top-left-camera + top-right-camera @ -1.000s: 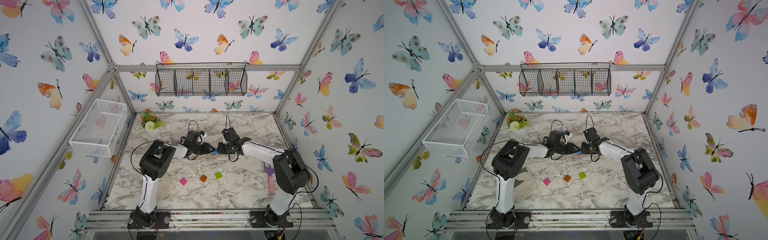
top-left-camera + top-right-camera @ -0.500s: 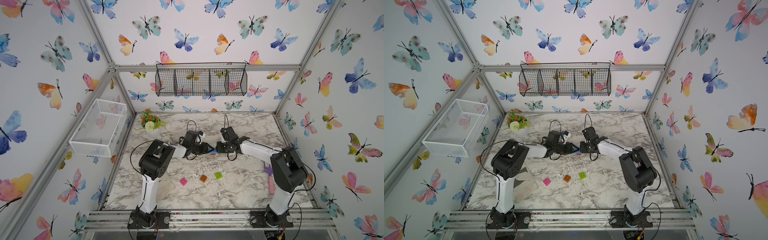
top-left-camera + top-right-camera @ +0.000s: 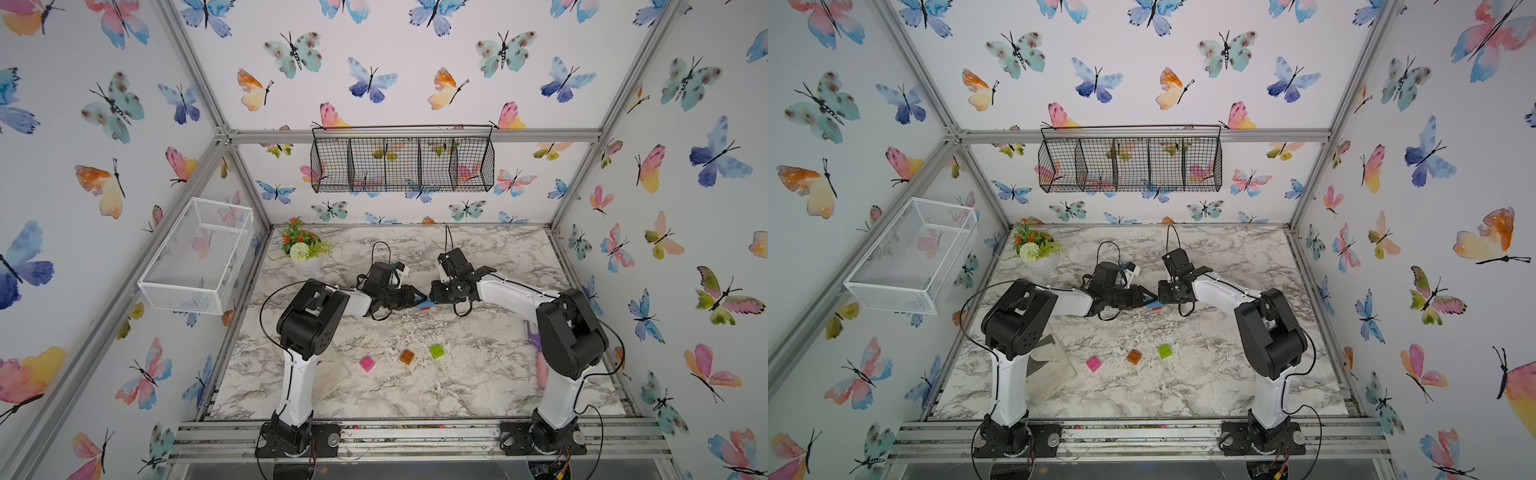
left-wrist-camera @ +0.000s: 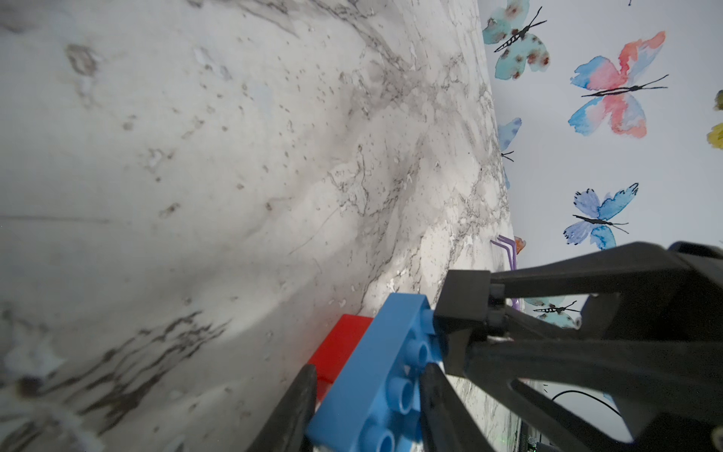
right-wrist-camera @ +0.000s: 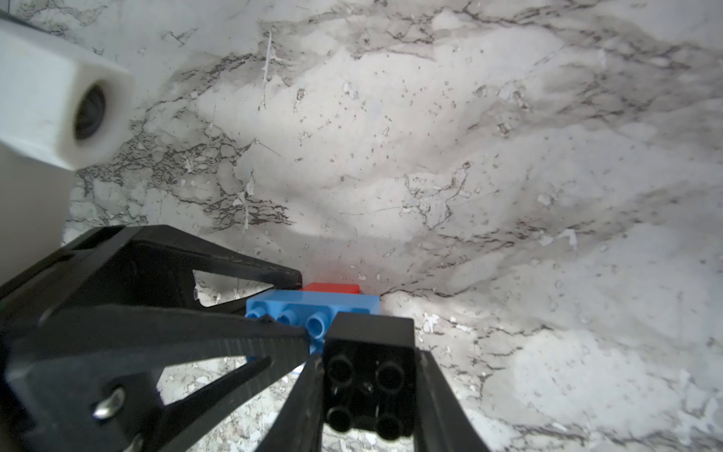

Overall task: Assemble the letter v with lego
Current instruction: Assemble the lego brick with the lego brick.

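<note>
Mid-way across the marble-patterned bench (image 3: 478, 382), the left gripper (image 3: 417, 300) pinches the long sides of the light, rigid, slick blue rectangular plastic brick (image 4: 383, 352), a square red plastic brick (image 4: 340, 340) against its underside, while the right gripper (image 5: 369, 368), closed on the flanks of a square black plastic brick (image 5: 369, 340), sets it at the blue brick's end studs, seemingly touching.

My left gripper (image 3: 419, 298) and right gripper (image 3: 433, 296) meet tip to tip mid-table, barring that gap; small square pink plastic brick (image 3: 367, 363), orange brick (image 3: 407, 356) and lime-green brick (image 3: 436, 351) dot the near middle; I see open marble tabletop (image 3: 511, 257) far right
</note>
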